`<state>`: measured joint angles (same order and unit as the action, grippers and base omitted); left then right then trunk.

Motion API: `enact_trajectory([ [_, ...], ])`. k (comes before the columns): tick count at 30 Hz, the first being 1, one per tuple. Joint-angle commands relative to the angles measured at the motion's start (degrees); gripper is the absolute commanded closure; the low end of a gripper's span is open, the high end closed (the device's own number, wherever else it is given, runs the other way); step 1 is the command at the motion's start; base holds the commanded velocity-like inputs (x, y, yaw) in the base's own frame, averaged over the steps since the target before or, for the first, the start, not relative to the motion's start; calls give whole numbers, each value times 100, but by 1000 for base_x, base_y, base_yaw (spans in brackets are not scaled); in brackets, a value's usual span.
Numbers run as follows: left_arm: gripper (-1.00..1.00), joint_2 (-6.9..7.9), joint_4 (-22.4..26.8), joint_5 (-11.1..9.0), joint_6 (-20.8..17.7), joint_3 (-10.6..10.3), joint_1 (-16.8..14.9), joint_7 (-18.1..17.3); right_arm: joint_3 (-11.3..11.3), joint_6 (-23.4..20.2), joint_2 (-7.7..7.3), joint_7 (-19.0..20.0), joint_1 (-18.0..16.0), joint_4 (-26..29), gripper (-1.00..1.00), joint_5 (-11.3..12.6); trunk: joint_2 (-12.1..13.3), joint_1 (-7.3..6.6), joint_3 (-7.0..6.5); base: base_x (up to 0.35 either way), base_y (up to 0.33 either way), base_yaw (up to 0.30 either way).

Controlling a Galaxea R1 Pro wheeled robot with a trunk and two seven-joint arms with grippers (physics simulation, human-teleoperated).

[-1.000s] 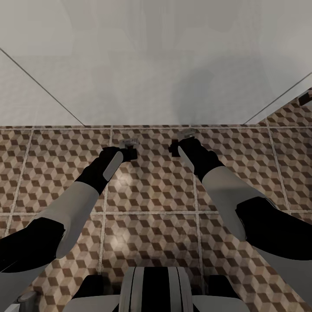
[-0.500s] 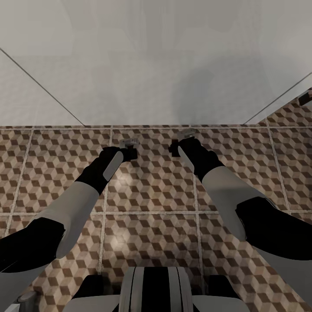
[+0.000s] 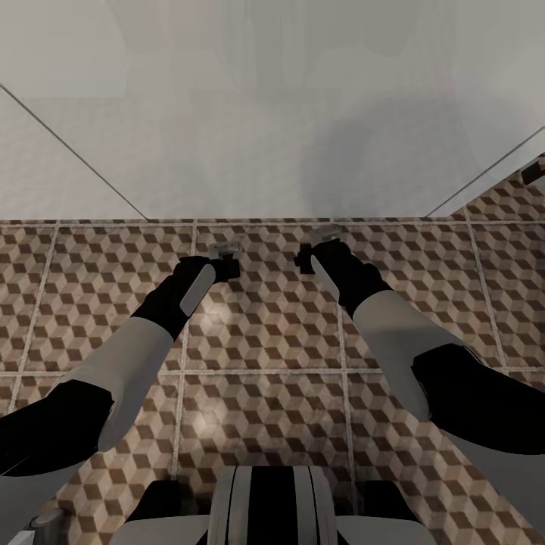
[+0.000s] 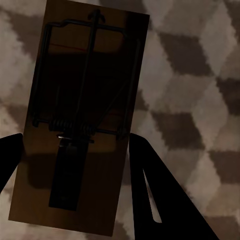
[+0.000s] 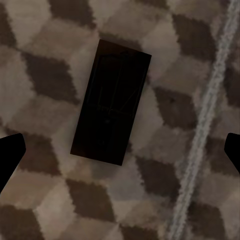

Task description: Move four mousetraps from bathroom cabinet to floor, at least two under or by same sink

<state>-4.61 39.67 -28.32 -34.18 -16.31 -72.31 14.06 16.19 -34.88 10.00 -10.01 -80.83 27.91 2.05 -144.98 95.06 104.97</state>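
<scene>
Head view matches the two earlier shots exactly — arms, floor and wall all sit where they were a second ago, so nothing has moved and the robot is paused over the bathroom floor (image 3: 265,341) near the base of a pale wall (image 3: 272,113). My read: this is a drop-off pause, with one trap likely just set down and one not yet let go. Left hand (image 3: 225,257) reaches forward and low; in the left wrist view a mousetrap (image 4: 80,120) lies between the two dark fingers (image 4: 150,185), which sit at its long edges — looks clamped on it, though actual contact is hard to confirm and I cannot tell if it rests on the tiles. Right hand (image 3: 322,246) is spread wide: the right wrist view has its fingertips (image 5: 10,155) at the far edges, well apart from a second mousetrap (image 5: 111,102) lying flat on the cube-pattern tiles, beside a pale grout line (image 5: 205,120). No sink visible here, so closeness to it can't be judged.
</scene>
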Motion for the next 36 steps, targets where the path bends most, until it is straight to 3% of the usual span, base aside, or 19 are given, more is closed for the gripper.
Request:
enact_trajectory([
  [1,100,4,8,-40,-19,-22,-2,53,19,-28,0,-37,-3,4,-100,23,-1,-1,3,0,0,0],
  [31,100,4,73,-40,-13,-31,-2,40,24,-28,0,-37,-3,4,-100,21,-1,-1,3,0,0,0],
  [36,100,4,229,-40,-11,-146,-2,36,21,-28,-5,-37,-3,4,-100,21,-1,-1,3,0,0,0],
])
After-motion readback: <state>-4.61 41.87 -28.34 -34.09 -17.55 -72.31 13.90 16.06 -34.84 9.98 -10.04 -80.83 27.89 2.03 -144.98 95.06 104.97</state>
